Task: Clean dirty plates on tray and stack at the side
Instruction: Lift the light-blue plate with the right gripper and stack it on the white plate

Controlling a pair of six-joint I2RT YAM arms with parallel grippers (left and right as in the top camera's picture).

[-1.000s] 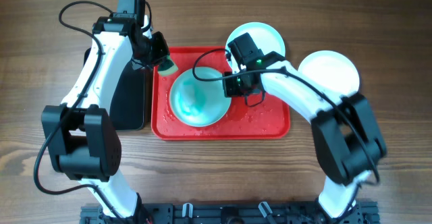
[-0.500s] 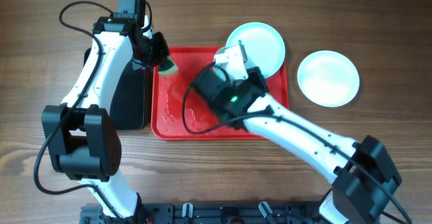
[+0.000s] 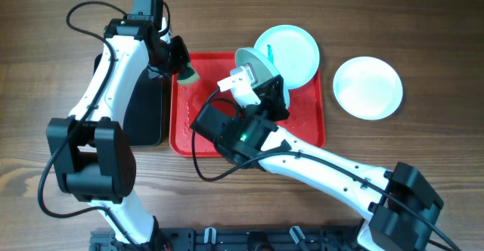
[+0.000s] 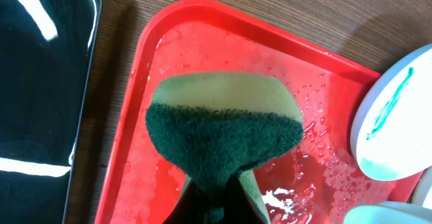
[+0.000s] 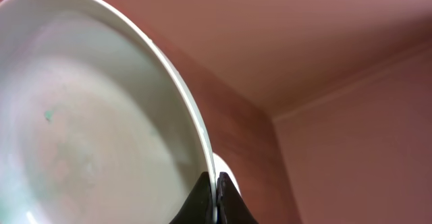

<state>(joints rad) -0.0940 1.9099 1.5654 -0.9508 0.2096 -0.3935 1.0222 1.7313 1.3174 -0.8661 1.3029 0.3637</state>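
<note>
The right gripper (image 5: pixel 217 200) is pinched narrow on the rim of the lifted plate (image 5: pixel 101 136). It holds the plate up on edge above the far half of the red tray (image 3: pixel 197 122), tilted steeply instead of lying flat. From the wrist view the plate's shallow, glossy bowl looks almost clean, with only one small teal fleck near its left side. The lighting there is tinted, so I can't be sure of its true colour.

The left gripper (image 3: pixel 180 60) is closed on the sponge (image 4: pixel 223 129), which has a coarse dark-green scouring face over a pale yellow-green foam back. It hangs above the tray's far-left corner, apart from the lifted plate.

The tray is smooth moulded plastic with a raised rim and rounded corners, and it is beaded with water. The smeared plate (image 3: pixel 295 51) is pale aqua with a thin teal streak, and it lies over the tray's far-right corner. The white plate (image 3: pixel 368 87) sits alone on the wood-grain surface (image 3: pixel 423 24) toward the right edge and looks clean. A shiny black tray (image 3: pixel 144 111) lies just left of the red one.

I judge this to be the end of one plate's wiping. The next move is either one more pass of the sponge over the fleck or a carry to the right. That carry would level the plate and set it squarely on the white one. A wet rim held only by its edge calls for a slow, steady swing.
</note>
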